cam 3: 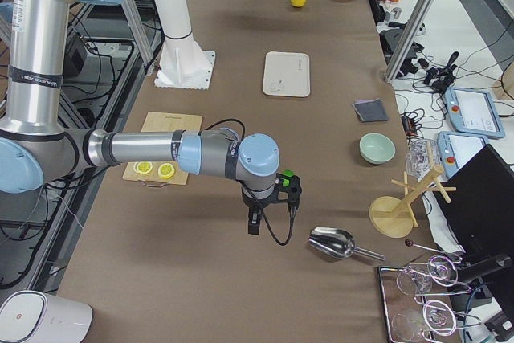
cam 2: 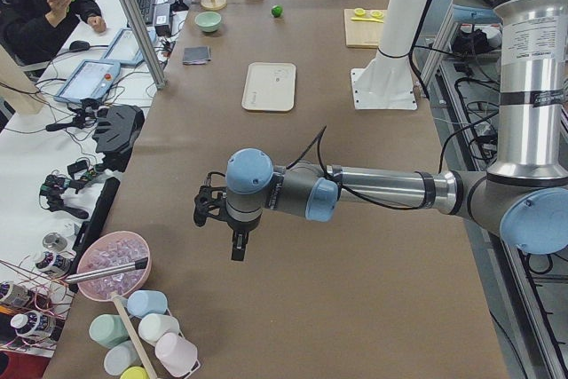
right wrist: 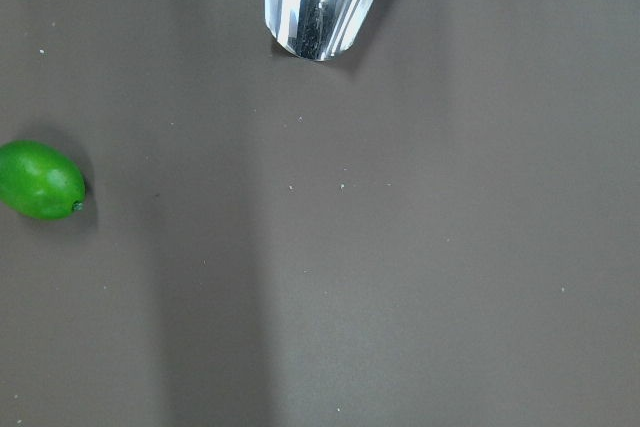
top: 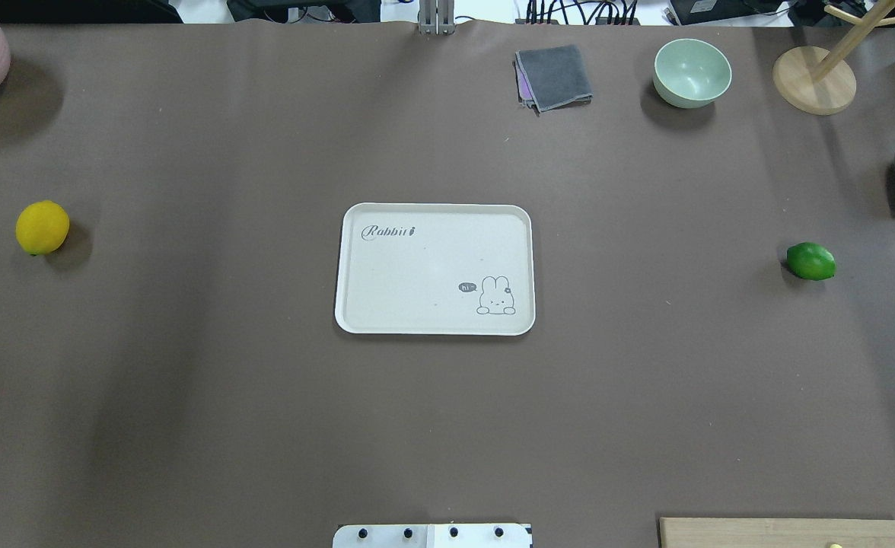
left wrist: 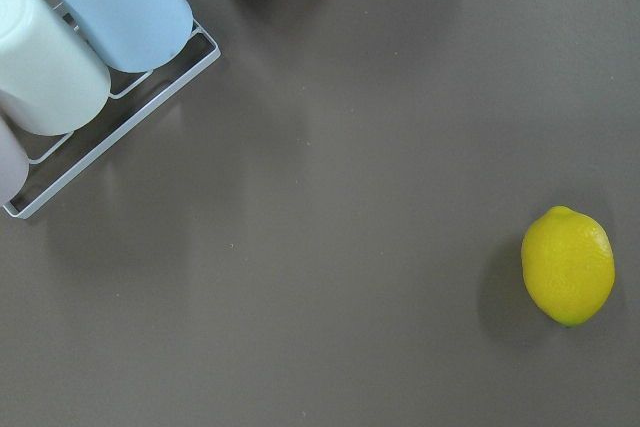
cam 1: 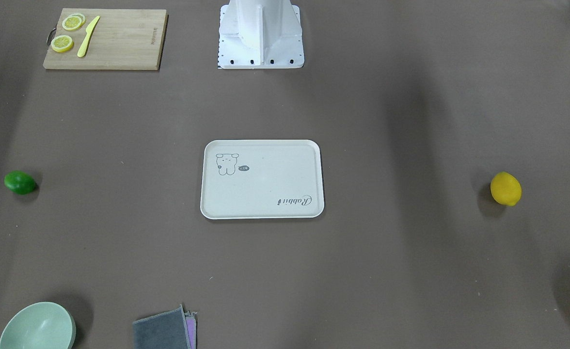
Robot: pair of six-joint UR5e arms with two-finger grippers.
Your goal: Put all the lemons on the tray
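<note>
Tray (top: 417, 266) between yellow lemon (top: 42, 227) and green lemon (top: 811, 261), well apart from both

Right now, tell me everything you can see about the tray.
The tray is a flat, off-white rectangle with rounded corners and a low raised rim, matte like plastic. A small rabbit drawing sits in one corner, cursive "Rabbit" lettering in the opposite one. It lies flat mid-table, empty, touching only the brown table cover.

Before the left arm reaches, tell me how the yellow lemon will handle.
The yellow lemon is oval and lies free on the flat table, so a nudge would probably roll it. Its tapering ends may slip from a pinch; gripping across the middle seems safer. It looks firm.
</note>
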